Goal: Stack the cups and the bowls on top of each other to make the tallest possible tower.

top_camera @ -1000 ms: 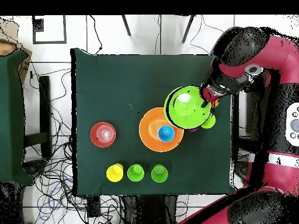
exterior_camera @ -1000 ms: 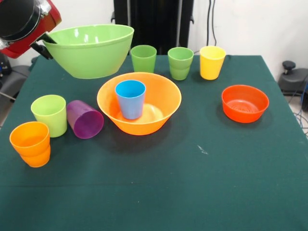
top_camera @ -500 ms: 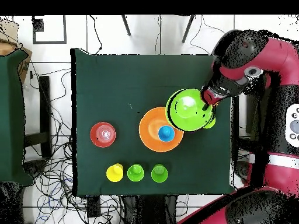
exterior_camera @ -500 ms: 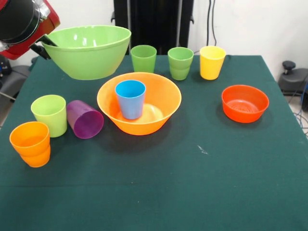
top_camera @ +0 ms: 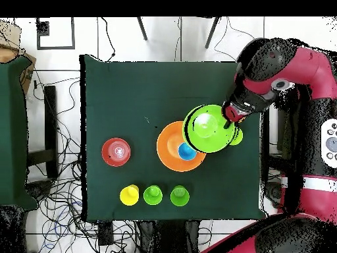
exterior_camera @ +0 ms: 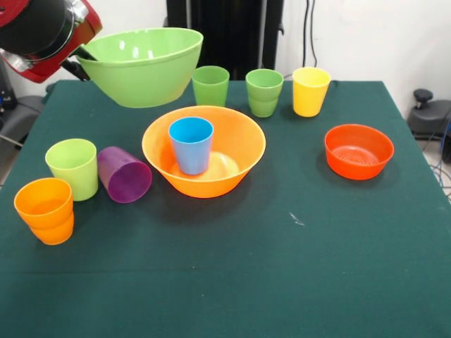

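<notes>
Nearest us we see one orange cup, then a lime cup beside a purple cup lying on its side, and the large orange bowl with a blue cup standing upright inside it; the red-orange bowl sits empty, well apart. Farther back stand two green cups and a yellow cup, all upright. Above the table the gripper pinches the rim of the empty lime-green bowl, holding it aloft, overlapping the orange bowl's edge in the overhead view.
</notes>
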Controlling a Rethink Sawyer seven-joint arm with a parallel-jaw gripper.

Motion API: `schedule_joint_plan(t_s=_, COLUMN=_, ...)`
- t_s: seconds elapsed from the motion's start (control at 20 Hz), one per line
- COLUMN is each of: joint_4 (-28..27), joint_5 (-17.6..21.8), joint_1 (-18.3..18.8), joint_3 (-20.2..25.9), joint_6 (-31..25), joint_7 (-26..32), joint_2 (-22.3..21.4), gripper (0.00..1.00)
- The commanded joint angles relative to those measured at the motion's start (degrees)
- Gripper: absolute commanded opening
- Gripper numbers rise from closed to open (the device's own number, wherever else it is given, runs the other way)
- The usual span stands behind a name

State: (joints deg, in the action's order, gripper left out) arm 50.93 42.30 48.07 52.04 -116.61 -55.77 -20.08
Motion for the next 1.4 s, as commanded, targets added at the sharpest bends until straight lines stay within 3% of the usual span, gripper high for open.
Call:
schedule_joint_plan(t_s=0.05, joint_4=5.5, joint_5=-1.9, joint_1=-1.6, joint_3=-4.3, joint_6=7.0, joint_7=-3.1, joint_2=-1.2, gripper=0.00)
schedule_joint_plan(t_s=0.75, joint_4=6.3, joint_5=-4.5, joint_1=-2.4, joint_3=-6.5, joint_6=10.0, joint_7=-2.5, joint_2=-1.1, gripper=0.00)
schedule_joint_plan(t_s=1.4, joint_4=5.8, joint_5=-4.4, joint_1=-3.2, joint_3=-7.9, joint_6=12.6, joint_7=-3.1, joint_2=-0.7, gripper=0.00)
